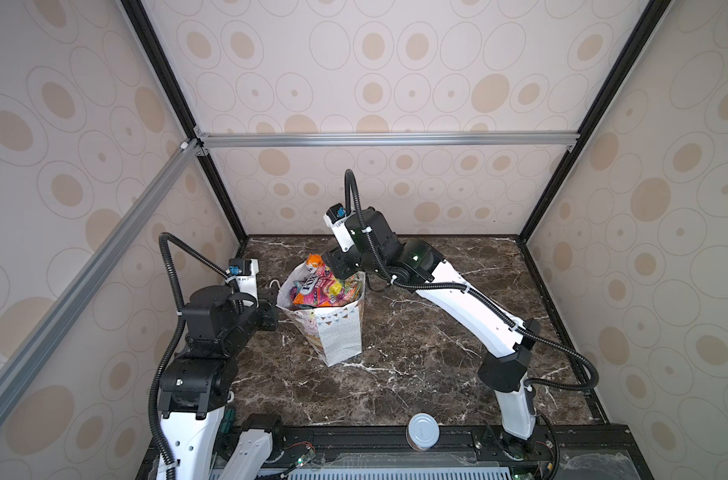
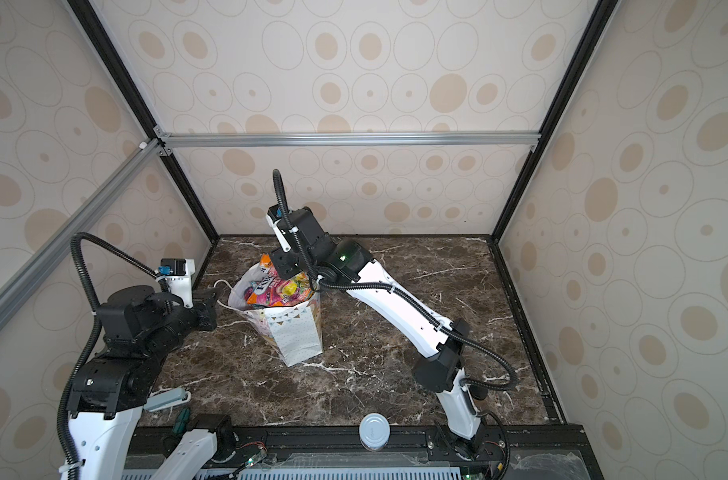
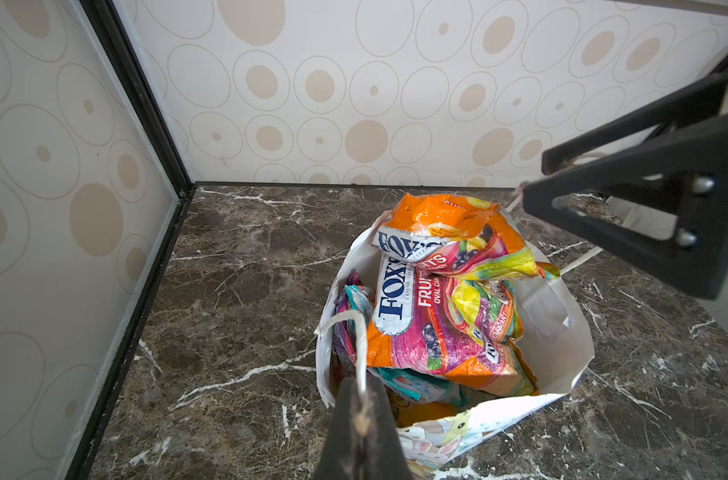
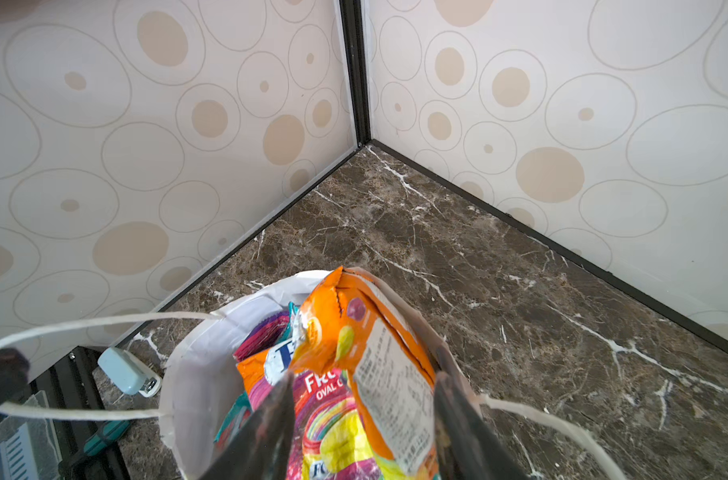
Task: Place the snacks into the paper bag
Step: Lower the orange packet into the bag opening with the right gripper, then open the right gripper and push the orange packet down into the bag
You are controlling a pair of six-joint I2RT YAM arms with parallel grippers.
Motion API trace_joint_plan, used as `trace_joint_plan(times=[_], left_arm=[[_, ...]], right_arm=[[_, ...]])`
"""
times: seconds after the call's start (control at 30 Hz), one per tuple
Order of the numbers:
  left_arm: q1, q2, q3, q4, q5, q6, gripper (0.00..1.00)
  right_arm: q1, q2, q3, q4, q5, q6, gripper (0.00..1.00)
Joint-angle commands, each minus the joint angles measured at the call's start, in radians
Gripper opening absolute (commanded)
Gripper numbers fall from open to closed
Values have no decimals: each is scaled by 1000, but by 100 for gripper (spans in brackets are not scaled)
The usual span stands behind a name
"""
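Observation:
The white paper bag (image 1: 341,332) (image 2: 295,336) stands upright left of the table's middle, its mouth packed with snacks (image 1: 324,286) (image 2: 279,286) (image 3: 437,316). On top, an orange packet (image 1: 314,262) (image 3: 441,216) (image 4: 354,324) pokes above the rim. My left gripper (image 1: 275,306) (image 2: 217,301) (image 3: 360,390) is shut on the bag's white cord handle (image 3: 356,332) at the bag's left side. Just over the bag's mouth, my right gripper (image 1: 341,268) (image 2: 285,266) (image 4: 364,376) is open, and the orange packet stands loose between its fingers.
A silver-lidded can (image 1: 423,430) (image 2: 374,430) sits on the front rail. A pale blue stapler-like object (image 2: 166,399) (image 4: 125,370) and a green-handled tool (image 2: 182,417) lie at the front left. Patterned walls close the table on three sides.

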Motion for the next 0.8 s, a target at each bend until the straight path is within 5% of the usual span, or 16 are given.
trace_joint_plan(times=[0.0, 0.2, 0.47, 0.77], left_arm=[[1, -9, 5, 30, -4, 30, 0], [1, 0, 9, 32, -7, 33, 0], [1, 1, -4, 43, -11, 33, 0], [1, 13, 19, 53, -6, 34, 0]], right_arm=[[3, 62, 34, -9, -79, 10, 53], [2, 128, 94, -52, -88, -1, 40], [4, 118, 24, -101, -177, 21, 5], [11, 64, -154, -126, -208, 33, 0]])
